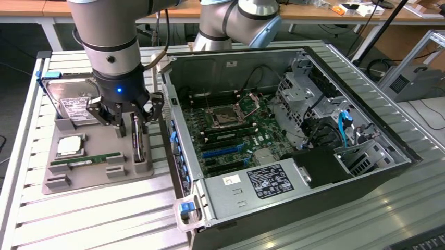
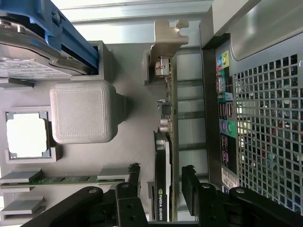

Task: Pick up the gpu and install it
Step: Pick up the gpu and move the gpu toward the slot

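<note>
One tower case (image 1: 208, 67), lying open. One grey tray (image 1: 90, 182) beside it. One gripper (image 1: 134, 124), fingers apart, straddling the gpu. One hard drive (image 1: 73, 101). One gpu (image 2: 163, 156) on edge in the tray slot nearest the case wall: green board, black cooler, silver bracket. One memory stick (image 1: 87, 160).

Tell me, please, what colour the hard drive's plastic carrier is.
Blue; the carrier shows best in the wrist view.
</note>
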Robot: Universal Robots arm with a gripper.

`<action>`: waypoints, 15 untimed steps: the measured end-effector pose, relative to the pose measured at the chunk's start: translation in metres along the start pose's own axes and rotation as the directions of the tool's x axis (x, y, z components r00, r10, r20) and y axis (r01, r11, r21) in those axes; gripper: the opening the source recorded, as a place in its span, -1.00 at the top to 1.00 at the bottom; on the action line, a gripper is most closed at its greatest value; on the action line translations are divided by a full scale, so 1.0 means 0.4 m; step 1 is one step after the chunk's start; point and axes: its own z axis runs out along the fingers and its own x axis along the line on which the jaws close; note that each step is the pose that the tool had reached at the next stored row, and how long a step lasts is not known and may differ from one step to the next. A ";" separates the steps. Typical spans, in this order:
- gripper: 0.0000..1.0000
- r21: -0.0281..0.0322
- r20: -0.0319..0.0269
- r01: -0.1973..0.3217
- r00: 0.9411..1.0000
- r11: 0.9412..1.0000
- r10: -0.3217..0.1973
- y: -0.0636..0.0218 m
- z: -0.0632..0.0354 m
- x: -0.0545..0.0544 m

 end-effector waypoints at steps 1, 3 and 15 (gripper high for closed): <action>0.04 0.001 0.000 0.000 1.000 1.000 0.000 0.002 0.001 0.000; 0.04 0.002 0.000 0.000 1.000 1.000 0.000 0.006 0.004 0.000; 0.04 0.010 0.001 0.000 1.000 1.000 0.000 0.024 0.016 0.002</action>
